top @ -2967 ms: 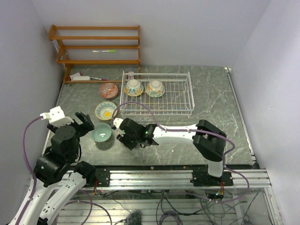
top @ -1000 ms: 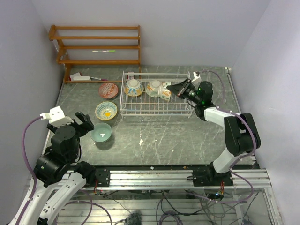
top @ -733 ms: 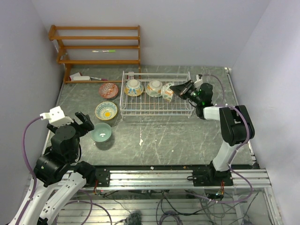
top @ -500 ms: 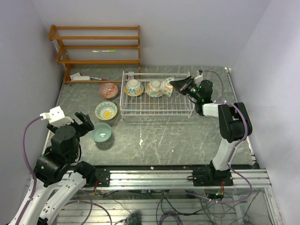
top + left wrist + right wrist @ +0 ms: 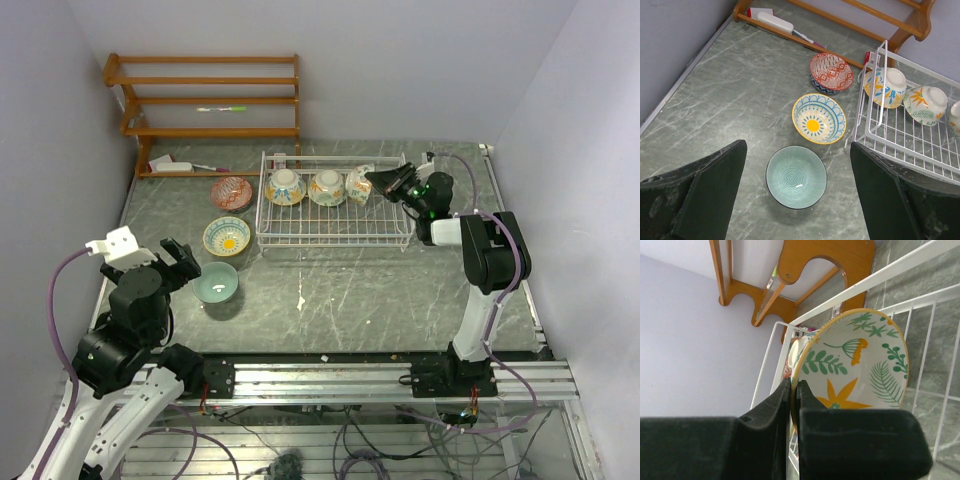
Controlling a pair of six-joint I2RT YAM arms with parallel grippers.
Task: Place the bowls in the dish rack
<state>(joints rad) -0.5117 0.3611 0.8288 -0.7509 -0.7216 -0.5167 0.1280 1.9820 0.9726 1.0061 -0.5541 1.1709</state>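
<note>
Grey marble table (image 5: 400, 290), right pincer (image 5: 794, 387) clamped on floral bowl (image 5: 860, 365) rim inside dish rack (image 5: 335, 228), left pincer (image 5: 797, 146) wide open, empty.

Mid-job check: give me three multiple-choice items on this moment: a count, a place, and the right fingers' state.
1. How many round ceramic bowls sit on the grey marbled table outside the white wire dish rack?
A. two
B. three
C. five

2. Where is the plain teal bowl?
A. on the table, nearer the arm bases than the yellow-and-blue bowl
B. inside the rack
C. upside down in the far right corner

3. What are the right arm's fingers doing?
A. standing wide open
B. shut on nothing
C. shut on the rim of the leaf-and-flower painted bowl

Answers:
1 B: the teal, the yellow-and-blue and the red-patterned bowl lie loose.
2 A: the top view shows it closest to the bases.
3 C: the right wrist view shows the rim pinched.
</note>
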